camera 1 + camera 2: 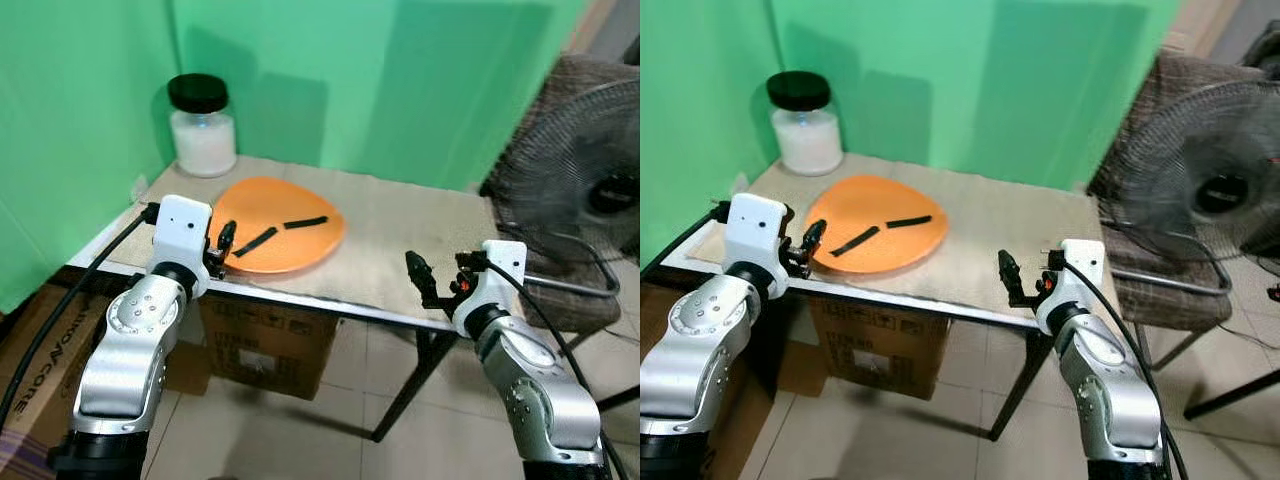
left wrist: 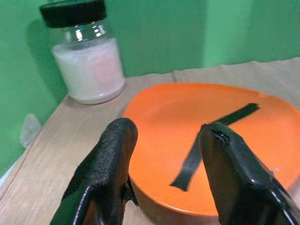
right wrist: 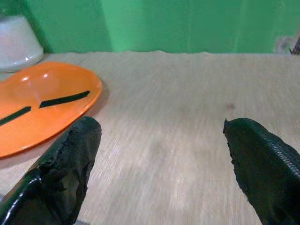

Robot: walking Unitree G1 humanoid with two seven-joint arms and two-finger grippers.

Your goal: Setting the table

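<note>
Silver arms, white wrist blocks, black cables, black-fingered left claw [image 1: 226, 240]

Table [image 1: 400, 255] across mid-frame, plate [image 1: 280, 225] on its left part, two strips [image 1: 280, 232] lying on the plate, jar [image 1: 203, 125] behind it upper left, fan [image 1: 575, 190] far right, cardboard box [image 1: 268, 345] under the table

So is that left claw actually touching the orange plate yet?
Apart. In the left wrist view the left end effector is open, with both black fingers short of the orange plate's near rim.
</note>
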